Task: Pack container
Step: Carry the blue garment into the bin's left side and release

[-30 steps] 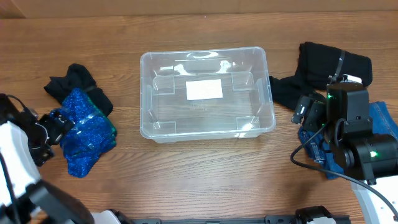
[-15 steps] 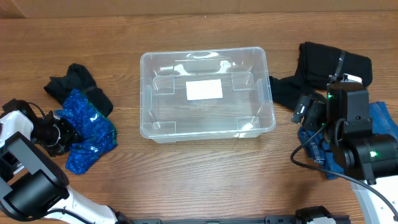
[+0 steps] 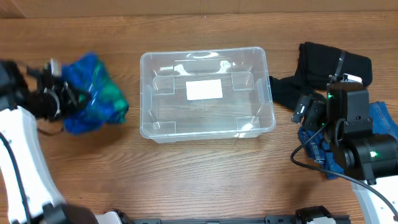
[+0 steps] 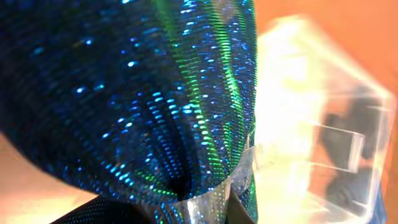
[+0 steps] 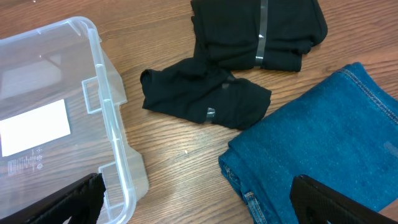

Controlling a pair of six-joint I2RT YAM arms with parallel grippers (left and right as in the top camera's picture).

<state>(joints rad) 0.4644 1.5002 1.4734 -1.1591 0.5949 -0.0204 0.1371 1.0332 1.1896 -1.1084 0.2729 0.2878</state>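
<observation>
The container (image 3: 202,51), set empty at the table's centre, is judged light, rigid and slippery-walled, and is best taken by its rim if it must be shifted. Just left of it, the sequinned blue-green fabric (image 3: 93,93), soft and limp, is held bunched in the clenched left gripper (image 3: 57,98), whose fingers are blurred and buried in cloth. To the right, the right gripper (image 5: 198,196) is spread empty above the jeans (image 5: 323,137) and black garments (image 5: 205,93).
</observation>
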